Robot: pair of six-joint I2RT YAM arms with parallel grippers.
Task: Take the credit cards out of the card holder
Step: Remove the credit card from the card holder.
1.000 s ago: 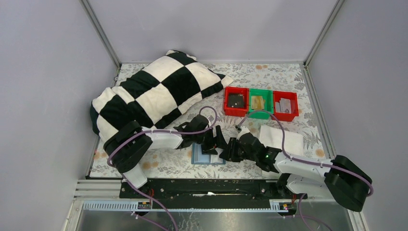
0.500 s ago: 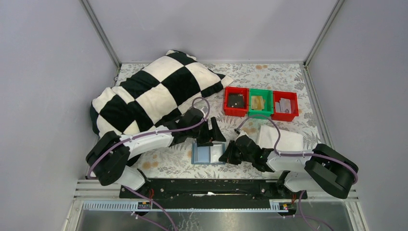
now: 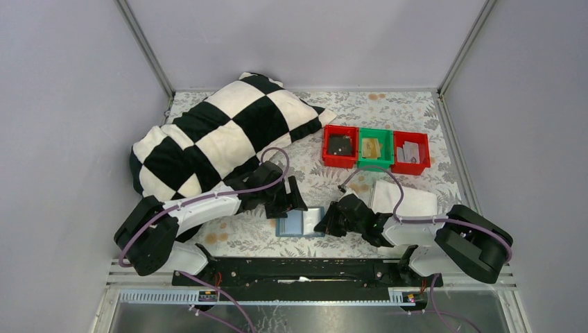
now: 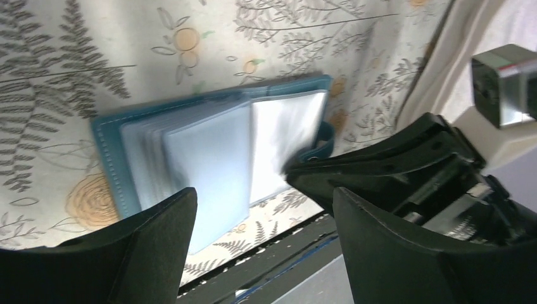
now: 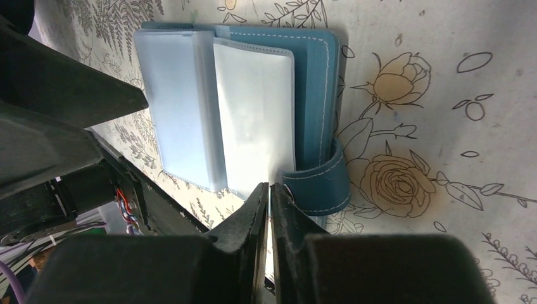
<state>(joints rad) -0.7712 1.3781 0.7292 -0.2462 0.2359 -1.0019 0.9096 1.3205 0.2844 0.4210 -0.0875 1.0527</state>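
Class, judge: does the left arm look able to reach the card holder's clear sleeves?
Probably yes: the left pincer hangs open over the card holder, its clear sleeves uncovered. The right pincer, closed by the tab, crowds only that edge.

Access to the card holder is blocked on its far-left side by the open left end effector, and on its right by the right end effector, pinched on its edge. The checkered pillow closes the far left. Three bins and a white cloth occupy the right. The bench is clear between pillow and bins.
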